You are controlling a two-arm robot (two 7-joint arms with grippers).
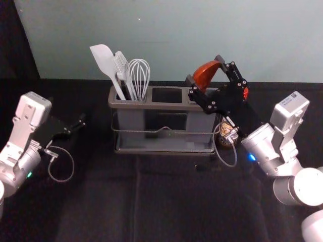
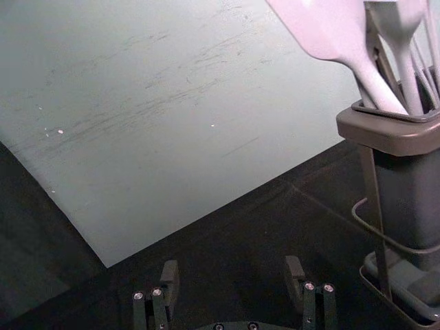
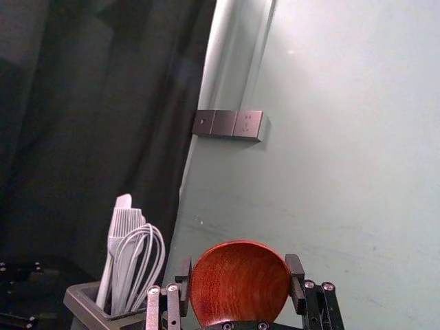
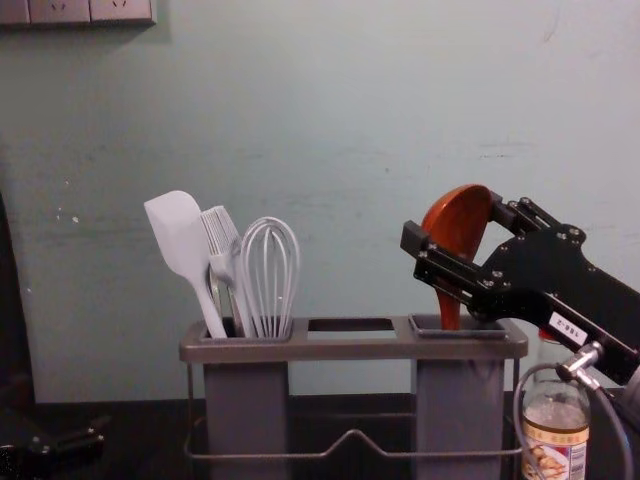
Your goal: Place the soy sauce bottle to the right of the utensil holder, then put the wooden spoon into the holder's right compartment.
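Observation:
My right gripper (image 1: 204,70) is at the holder's right end, its fingers against both sides of the wooden spoon's bowl (image 1: 204,75). In the chest view the spoon (image 4: 458,225) stands bowl up, its handle reaching down into the right compartment of the utensil holder (image 4: 350,348). The right wrist view has the bowl (image 3: 240,282) between the fingertips of the right gripper (image 3: 239,278). The soy sauce bottle (image 4: 556,430) stands just right of the holder, partly behind the right arm and its cable. My left gripper (image 1: 82,123) is parked left of the holder; its fingers (image 2: 170,278) are apart with nothing between them.
A white spatula (image 4: 180,245), a brush (image 4: 222,240) and a whisk (image 4: 270,270) stand in the holder's left compartment. The middle compartment (image 1: 166,95) holds no utensil. Behind the black-covered table (image 1: 116,201) rises a pale wall (image 1: 166,40).

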